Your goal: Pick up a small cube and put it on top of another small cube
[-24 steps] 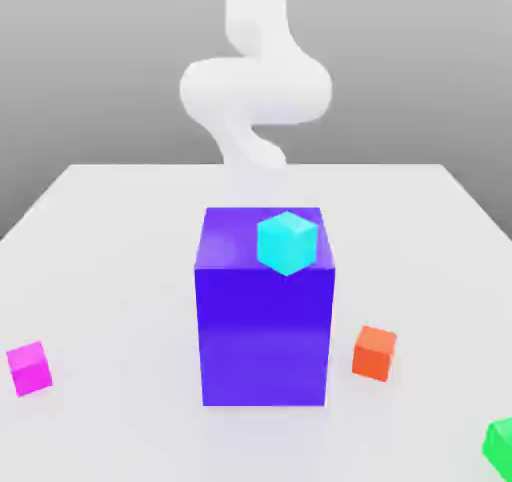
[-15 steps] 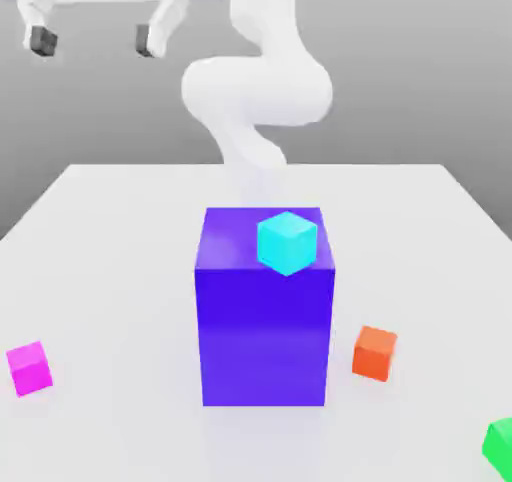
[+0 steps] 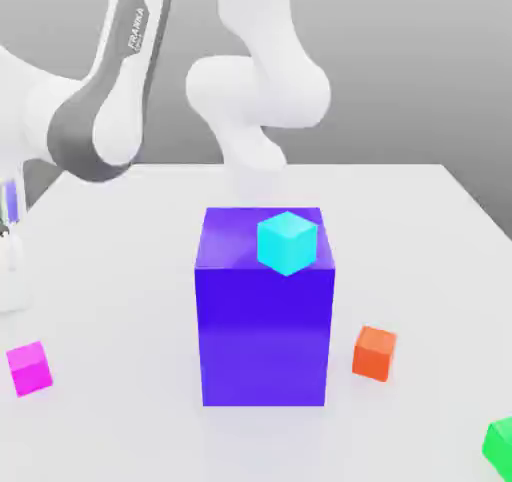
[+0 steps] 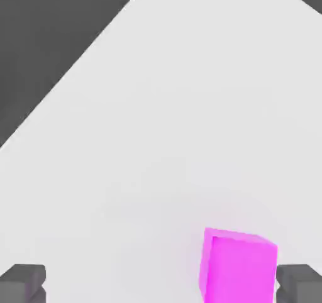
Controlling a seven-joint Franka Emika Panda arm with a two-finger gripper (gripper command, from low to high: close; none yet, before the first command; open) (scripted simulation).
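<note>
- Exterior view: pink cube [image 3: 29, 367] on the table [image 3: 420, 230] at the view's left edge; green cube [image 3: 499, 442] at the near right corner, well apart. Tall purple block [image 3: 264, 305] with cyan cube [image 3: 287, 242] on top sits between them, orange cube [image 3: 375, 352] just beside it. Risk: low carry path clips block or orange cube.
- Hand view: gripper [image 4: 161, 286] spread wide, holding nothing. Pink cube off-centre, just beside one fingertip [image 4: 300, 283]. Risk: straight descent lands that finger on the cube or shoves it; centring likely needed first.
</note>
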